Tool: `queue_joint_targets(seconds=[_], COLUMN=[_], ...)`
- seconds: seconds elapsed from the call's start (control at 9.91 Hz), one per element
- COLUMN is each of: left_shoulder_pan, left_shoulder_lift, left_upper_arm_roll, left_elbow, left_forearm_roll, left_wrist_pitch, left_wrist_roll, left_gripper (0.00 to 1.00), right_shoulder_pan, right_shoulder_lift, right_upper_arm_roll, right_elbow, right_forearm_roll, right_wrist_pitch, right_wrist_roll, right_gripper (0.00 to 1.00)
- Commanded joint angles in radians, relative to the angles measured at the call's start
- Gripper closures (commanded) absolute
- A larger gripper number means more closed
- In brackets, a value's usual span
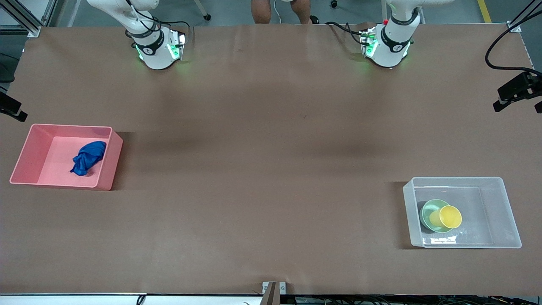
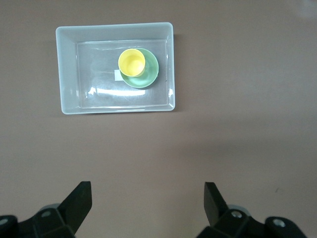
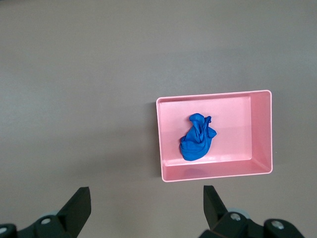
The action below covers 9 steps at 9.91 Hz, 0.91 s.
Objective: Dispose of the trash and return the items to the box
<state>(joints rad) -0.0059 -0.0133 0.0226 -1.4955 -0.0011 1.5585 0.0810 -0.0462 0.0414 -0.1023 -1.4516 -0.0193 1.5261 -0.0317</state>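
Observation:
The blue cloth wad (image 1: pixel 89 157) lies in the pink bin (image 1: pixel 25 156) at the right arm's end of the table; it also shows in the right wrist view (image 3: pixel 196 138). The yellow cup (image 1: pixel 449 216) sits in the mint-green bowl (image 1: pixel 428 212) inside the clear tub (image 1: pixel 506 203) at the left arm's end, also in the left wrist view (image 2: pixel 132 62). My left gripper (image 2: pixel 147 198) is open and empty, high over bare table. My right gripper (image 3: pixel 146 201) is open and empty, high over bare table beside the pink bin (image 3: pixel 260 134). My left gripper shows in the front view.
Both arm bases (image 1: pixel 159 46) (image 1: pixel 387 44) stand at the table's edge farthest from the front camera. My black left gripper (image 1: pixel 516 91) juts in at the left arm's end. The brown table top (image 1: pixel 271 169) lies between the bin and the tub.

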Motion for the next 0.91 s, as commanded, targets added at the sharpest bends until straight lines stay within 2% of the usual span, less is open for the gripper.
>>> queue_joint_targets(seconds=[0.0, 0.3, 0.4, 0.5, 0.81], left_shoulder_pan=[0.003, -0.015, -0.035, -0.046, -0.039], left_shoulder_lift=[-0.014, -0.013, -0.013, -0.013, -0.013], left_upper_arm_roll=[-0.024, -0.009, 0.040, 0.055, 0.051], left_elbow=[-0.048, -0.048, -0.049, -0.051, -0.051], left_forearm_roll=[0.041, 0.024, 0.000, -0.011, -0.008], left_wrist_pitch=[-0.011, -0.012, -0.012, -0.012, -0.014], left_wrist_roll=[-0.012, -0.009, -0.007, -0.004, -0.007], left_gripper=[0.00, 0.00, 0.00, 0.00, 0.00], right_shoulder_pan=[-0.012, -0.012, -0.014, -0.014, -0.014], right_shoulder_lift=[-0.015, -0.014, -0.014, -0.014, -0.014], right_upper_arm_roll=[0.010, 0.010, 0.009, 0.009, 0.009], right_elbow=[-0.016, -0.016, -0.016, -0.016, -0.018], right_forearm_roll=[-0.013, -0.013, -0.013, -0.013, -0.013], right_wrist_pitch=[-0.001, 0.003, 0.003, 0.002, -0.001], right_wrist_roll=[-0.010, -0.008, -0.008, -0.008, -0.008], right_gripper=[0.00, 0.00, 0.00, 0.00, 0.00])
